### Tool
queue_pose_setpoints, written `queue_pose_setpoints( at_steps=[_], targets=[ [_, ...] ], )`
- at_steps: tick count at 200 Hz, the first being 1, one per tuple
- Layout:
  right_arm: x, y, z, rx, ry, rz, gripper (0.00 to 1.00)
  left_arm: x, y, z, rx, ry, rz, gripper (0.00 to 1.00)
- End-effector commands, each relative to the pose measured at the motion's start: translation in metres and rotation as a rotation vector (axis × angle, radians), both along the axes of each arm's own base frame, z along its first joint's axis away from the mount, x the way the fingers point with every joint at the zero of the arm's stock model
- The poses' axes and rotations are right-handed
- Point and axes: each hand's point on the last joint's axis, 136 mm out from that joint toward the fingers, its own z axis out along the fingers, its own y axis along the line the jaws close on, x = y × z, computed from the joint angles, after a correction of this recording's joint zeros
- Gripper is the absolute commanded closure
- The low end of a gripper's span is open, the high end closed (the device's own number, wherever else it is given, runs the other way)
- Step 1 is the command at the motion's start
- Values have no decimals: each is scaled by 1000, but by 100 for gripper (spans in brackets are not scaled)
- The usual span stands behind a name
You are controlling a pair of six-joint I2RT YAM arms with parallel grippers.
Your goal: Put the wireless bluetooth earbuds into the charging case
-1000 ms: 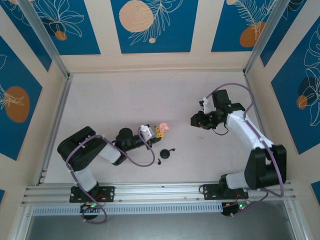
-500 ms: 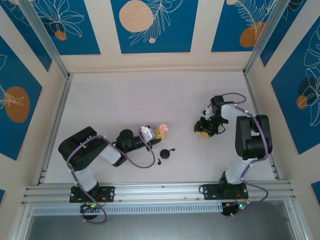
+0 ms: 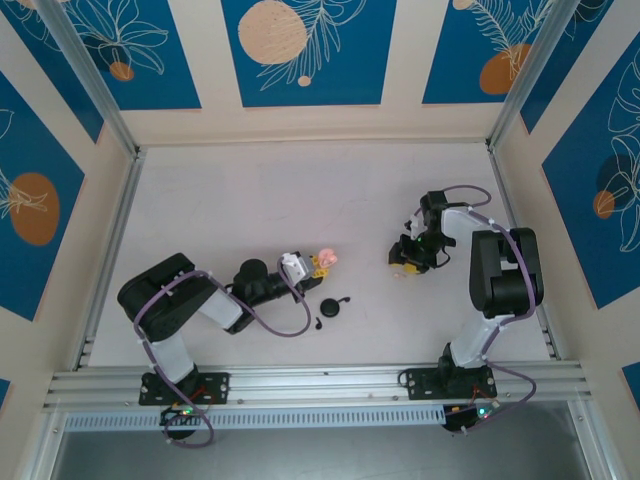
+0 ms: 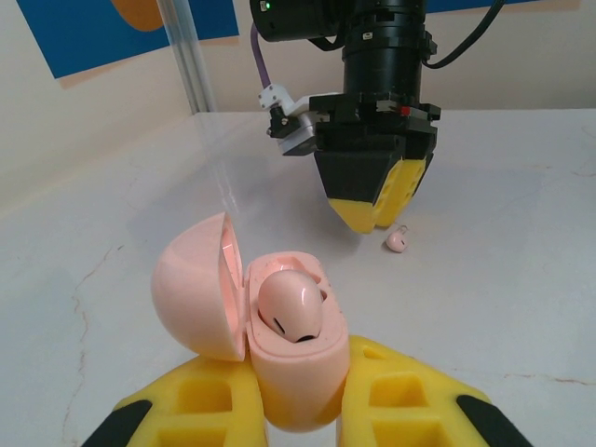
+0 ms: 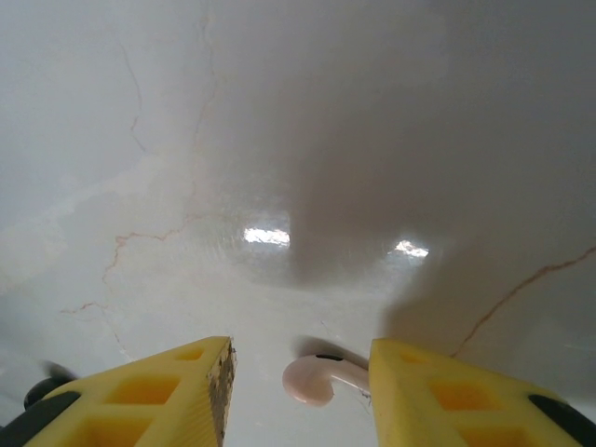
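While the left hand [image 3: 318, 262] pinches an open pink round case [image 4: 279, 345], the spread right hand [image 4: 377, 209] straddles a partly hidden pink earbud [image 5: 312, 380]; a black round case [image 3: 331, 307] lies nearby.

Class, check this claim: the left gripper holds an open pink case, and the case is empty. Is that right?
Not quite. The left gripper does hold the open pink case, but the case is not empty: a pink earbud sits inside, as the left wrist view shows.

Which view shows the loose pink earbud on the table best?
Right wrist: the loose pink earbud lies close up inside the right gripper. Left wrist shows it tiny beneath that gripper; top view, too small to tell.
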Motion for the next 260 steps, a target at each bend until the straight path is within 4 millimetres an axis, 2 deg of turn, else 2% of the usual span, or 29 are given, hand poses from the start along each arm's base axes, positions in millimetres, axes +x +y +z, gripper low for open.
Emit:
queue_pose_setpoints(
  at_steps=[1,39,108,146,165,190,221,244,260],
  targets=[
    [-10,1,3,19,31,4,57,-4,-3,7,-24,-19,-8,90],
    [-16,1,4,20,48,3,57,-6,-3,6,-20,-19,-8,90],
    [-28,17,10,69,71,14,60,-8,-4,7,-20,-24,-14,90],
    [-29,30,23,102,62,30,61,-9,-3,7,-19,-24,-13,90],
    [-29,28,31,69,56,38,62,-9,-3,8,-21,-27,-15,90],
    [-25,16,48,-47,21,69,61,-10,-3,9,-21,-31,-16,90],
    [-24,6,55,-199,-12,228,60,-10,-2,9,-20,-34,-13,90],
    [-31,14,41,-283,2,442,57,-10,-3,8,-18,-34,-15,90],
    [-31,14,30,-345,18,532,56,-10,-3,9,-19,-35,-15,90]
  ],
)
